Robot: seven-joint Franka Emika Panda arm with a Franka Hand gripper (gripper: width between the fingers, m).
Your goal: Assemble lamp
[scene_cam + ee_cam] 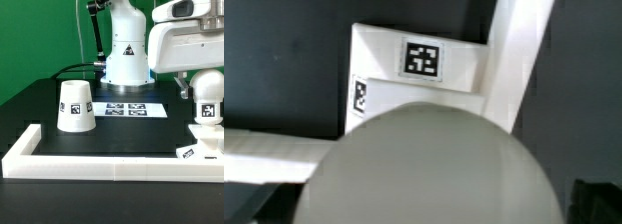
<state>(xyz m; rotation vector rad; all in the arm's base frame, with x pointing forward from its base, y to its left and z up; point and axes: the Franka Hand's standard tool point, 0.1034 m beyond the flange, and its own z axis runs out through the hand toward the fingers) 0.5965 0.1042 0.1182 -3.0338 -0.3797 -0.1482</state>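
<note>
Bulb (205, 108), white and round-headed with a square tag, stands upright on the flat lamp base (196, 150) at the exterior view's right, near the white border rail (100, 163). The gripper (203, 92) hangs over it with its jaws spread wide, apparently clamping nothing; the bulb's dome fills the wrist view. The cone shade (76, 105) sits well apart at the exterior view's left, not yet fitted. Likely risk: closing off-centre on the smooth dome could tilt the bulb where it meets the base, or drag the light base along
</note>
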